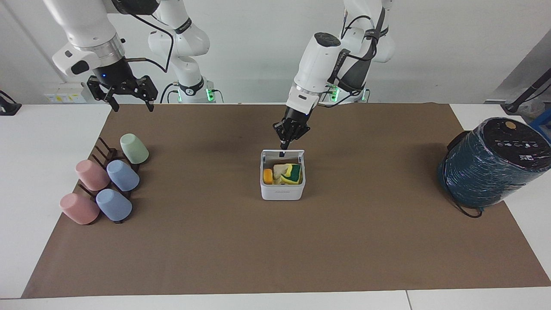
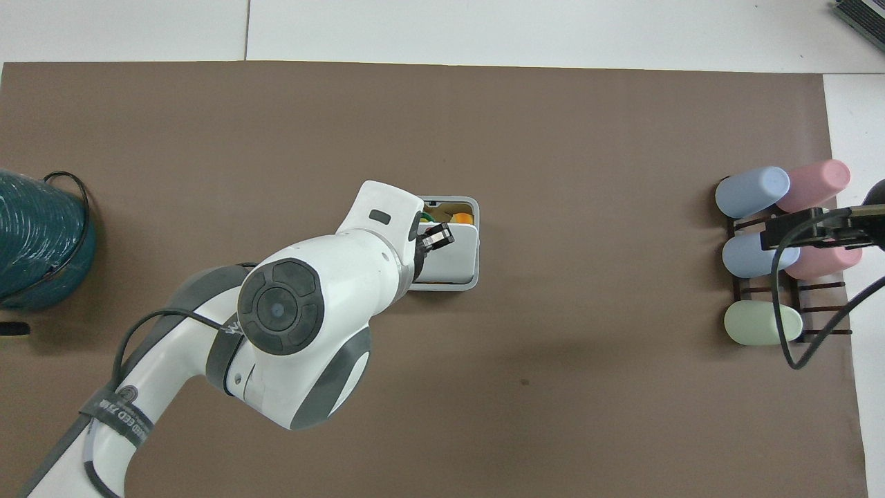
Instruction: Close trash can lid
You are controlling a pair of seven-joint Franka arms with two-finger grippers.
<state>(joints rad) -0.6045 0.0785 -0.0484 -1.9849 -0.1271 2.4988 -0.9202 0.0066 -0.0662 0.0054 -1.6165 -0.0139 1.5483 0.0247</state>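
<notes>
The small white trash can (image 1: 282, 190) stands mid-mat, with a yellow-green sponge (image 1: 292, 172) and orange scraps inside. Its rim also shows in the overhead view (image 2: 475, 207). The white hinged lid (image 1: 292, 152) is tilted forward over the opening, partly down. In the overhead view the lid (image 2: 455, 254) covers the part of the opening nearer to the robots. My left gripper (image 1: 282, 147) is shut, with its tip touching the lid's top edge; it also shows in the overhead view (image 2: 435, 238). My right gripper (image 1: 127, 102) is open and empty, and waits in the air over the cup rack.
A dark rack (image 1: 104, 151) with several pastel cups (image 1: 122, 175) lies at the right arm's end of the mat. A large dark teal wrapped cylinder (image 1: 490, 165) stands at the left arm's end. The brown mat (image 1: 275, 249) covers the table.
</notes>
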